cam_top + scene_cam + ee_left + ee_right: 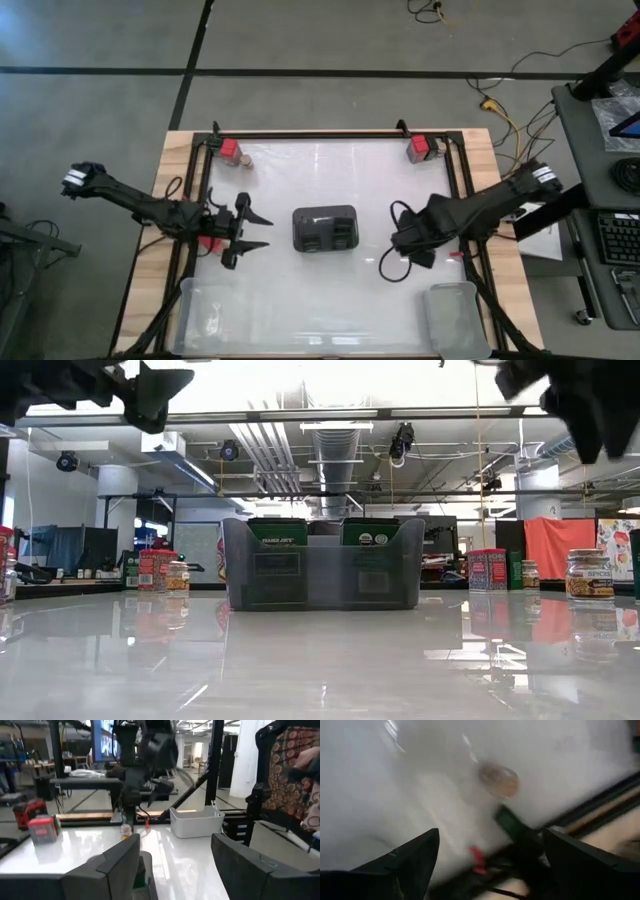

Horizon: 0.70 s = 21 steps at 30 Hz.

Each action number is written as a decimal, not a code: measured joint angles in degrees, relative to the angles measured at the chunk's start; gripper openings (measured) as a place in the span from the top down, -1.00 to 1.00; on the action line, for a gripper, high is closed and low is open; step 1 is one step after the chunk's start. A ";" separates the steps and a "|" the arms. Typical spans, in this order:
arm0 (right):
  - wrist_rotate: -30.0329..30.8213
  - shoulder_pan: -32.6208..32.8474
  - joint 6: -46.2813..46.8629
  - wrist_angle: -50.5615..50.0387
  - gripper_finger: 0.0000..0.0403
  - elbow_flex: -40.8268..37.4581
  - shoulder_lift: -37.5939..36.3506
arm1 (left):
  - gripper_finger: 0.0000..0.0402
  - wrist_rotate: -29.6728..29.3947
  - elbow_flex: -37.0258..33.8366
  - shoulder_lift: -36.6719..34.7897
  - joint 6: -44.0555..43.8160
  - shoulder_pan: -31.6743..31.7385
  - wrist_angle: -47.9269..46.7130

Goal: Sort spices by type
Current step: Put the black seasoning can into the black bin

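Note:
My left gripper (262, 231) (175, 850) is open above the table's left half, with its fingers pointing toward the dark slotted holder (325, 228). My right gripper (408, 250) (490, 845) is open and points down over the right half. Below it stands a small round jar with a tan top (499, 781) (588, 573), untouched. A red box (231, 150) with a jar (246, 160) stands on its base at the far left corner. Another red box (420, 150) and a jar (437, 150) stand at the far right corner. Something red (207, 241) shows under the left arm.
One clear plastic bin (215, 315) sits at the near left corner and another (455, 315) at the near right. A black frame (330, 135) runs along the table's far edge and sides. Bare white tabletop lies near and far of the holder (320, 565).

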 joint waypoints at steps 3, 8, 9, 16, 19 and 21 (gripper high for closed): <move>-0.61 -2.08 -7.84 0.57 -0.70 -4.56 0.17 | -0.15 -0.04 -0.17 1.03 -1.59 0.00 -0.08; -3.42 -5.89 -19.10 0.27 -0.69 -10.33 0.22 | -0.15 -5.45 -0.15 1.58 -1.83 -0.04 -0.25; -3.35 -6.28 -21.30 0.18 -0.69 -10.98 0.04 | -0.15 -6.69 -0.15 1.45 -1.68 -0.04 -0.80; -3.72 -6.10 -27.48 0.60 -0.63 -14.86 -0.44 | -0.15 -7.79 -0.15 1.10 -1.71 0.00 -2.46; -3.64 -4.61 -28.59 0.77 -0.61 -15.63 -1.72 | -0.15 -9.13 -0.13 1.54 -2.32 0.00 -1.02; -2.51 -3.84 -28.63 0.78 -0.61 -16.09 -2.32 | -0.15 -9.16 -0.13 1.96 -2.10 0.00 -0.63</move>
